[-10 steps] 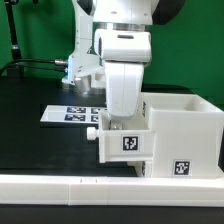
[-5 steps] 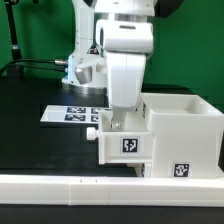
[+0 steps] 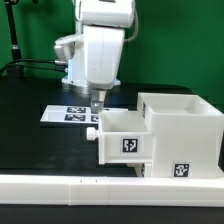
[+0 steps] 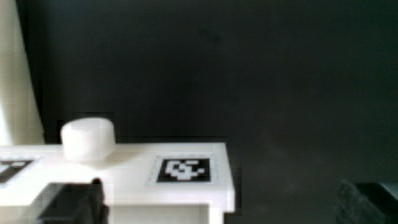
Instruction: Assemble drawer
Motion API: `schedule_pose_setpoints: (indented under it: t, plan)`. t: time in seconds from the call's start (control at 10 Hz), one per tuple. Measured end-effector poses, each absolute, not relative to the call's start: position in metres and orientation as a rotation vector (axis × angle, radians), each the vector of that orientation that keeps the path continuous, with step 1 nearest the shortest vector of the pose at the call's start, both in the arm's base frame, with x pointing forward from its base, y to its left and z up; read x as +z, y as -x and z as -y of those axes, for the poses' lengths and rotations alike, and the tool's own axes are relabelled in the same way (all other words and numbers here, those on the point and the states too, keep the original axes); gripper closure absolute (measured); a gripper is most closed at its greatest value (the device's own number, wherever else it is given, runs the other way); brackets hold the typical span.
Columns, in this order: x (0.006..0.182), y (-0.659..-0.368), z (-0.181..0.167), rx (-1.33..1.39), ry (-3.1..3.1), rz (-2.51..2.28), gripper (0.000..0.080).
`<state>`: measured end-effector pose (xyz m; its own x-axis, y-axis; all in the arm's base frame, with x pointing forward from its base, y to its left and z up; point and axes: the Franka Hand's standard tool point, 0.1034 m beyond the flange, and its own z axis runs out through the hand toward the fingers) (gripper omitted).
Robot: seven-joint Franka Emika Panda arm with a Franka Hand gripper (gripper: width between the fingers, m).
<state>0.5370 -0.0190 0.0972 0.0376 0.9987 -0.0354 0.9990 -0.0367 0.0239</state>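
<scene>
Exterior view: the gripper [image 3: 96, 103] hangs empty, jaws apart, just above the tray [image 3: 123, 136], toward its knob [image 3: 91, 131] end. That tray sits partly pushed into the casing [image 3: 185, 135], its length pointing straight into it.

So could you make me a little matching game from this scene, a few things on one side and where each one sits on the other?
Things:
1. pincer
2. marker board
3. knobbed tray
4. casing

Places:
A. flat on the black table, behind the tray
B. at the exterior view's right, the biggest box
C. hanging in the air above the tray's knob side
D. sticking out of the casing, toward the exterior view's left

Pairs: 1-C, 2-A, 3-D, 4-B
</scene>
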Motion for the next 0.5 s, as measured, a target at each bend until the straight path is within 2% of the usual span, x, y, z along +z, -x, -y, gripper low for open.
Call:
schedule_pose_setpoints:
  t: [0.2, 0.4, 0.5]
  plan:
    - [0.094, -0.536, 0.02, -0.018, -2.235, -2.153, 0.0151]
    - [0.076, -0.533, 0.049, 0.053, -2.236, -2.264, 0.0151]
    - [0.074, -0.535, 0.061, 0.083, -2.257, -2.28, 0.0151]
